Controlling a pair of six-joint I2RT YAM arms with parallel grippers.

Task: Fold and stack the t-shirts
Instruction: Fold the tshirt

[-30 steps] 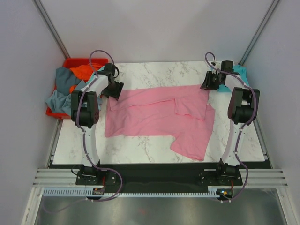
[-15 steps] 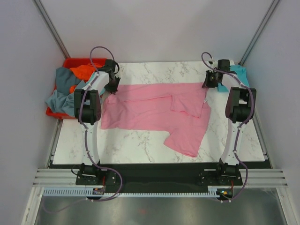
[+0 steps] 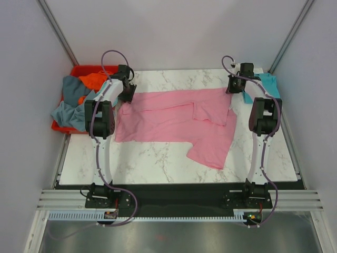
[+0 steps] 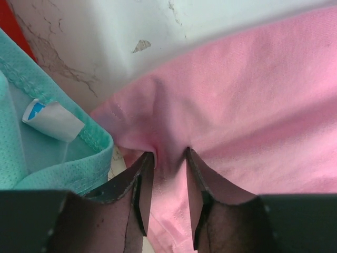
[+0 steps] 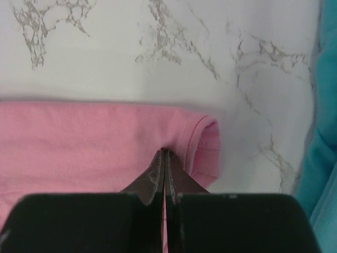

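At the left edge of the marble table point(image 3: 158, 163), a red bin point(image 3: 84, 68) holds a heap of unfolded grey-blue shirts point(image 3: 66, 112) and an orange shirt point(image 3: 92, 80), with some of the cloth spilling over its rim. Just beside it, the left gripper point(image 4: 168, 155) is opening at the far left corner of the pink t-shirt point(image 3: 168, 118), a pinch of cloth bunched between its narrowly parted fingers point(image 4: 126, 184). The wrist view shows a mint shirt point(image 4: 47, 158) with a white label point(image 4: 52, 121) lying right up against that corner.

The pink t-shirt lies across the middle of the table, stretched along its far edge between the two arms. It is mostly flat but not folded: one part is doubled over near the right, and a flap trails toward the near edge. At the garment's far right corner, the right gripper point(image 5: 165, 154) is closed tight on the hem, its fingers pressed together with the cloth edge between them. Beyond it, at the table's far right corner, lies a teal shirt point(image 3: 266, 84); whether it is folded cannot be told.

By this evidence the job is in its early part: the pink t-shirt appears to be getting laid out for folding, no stack of several shirts is visible, and the bin's load waits.
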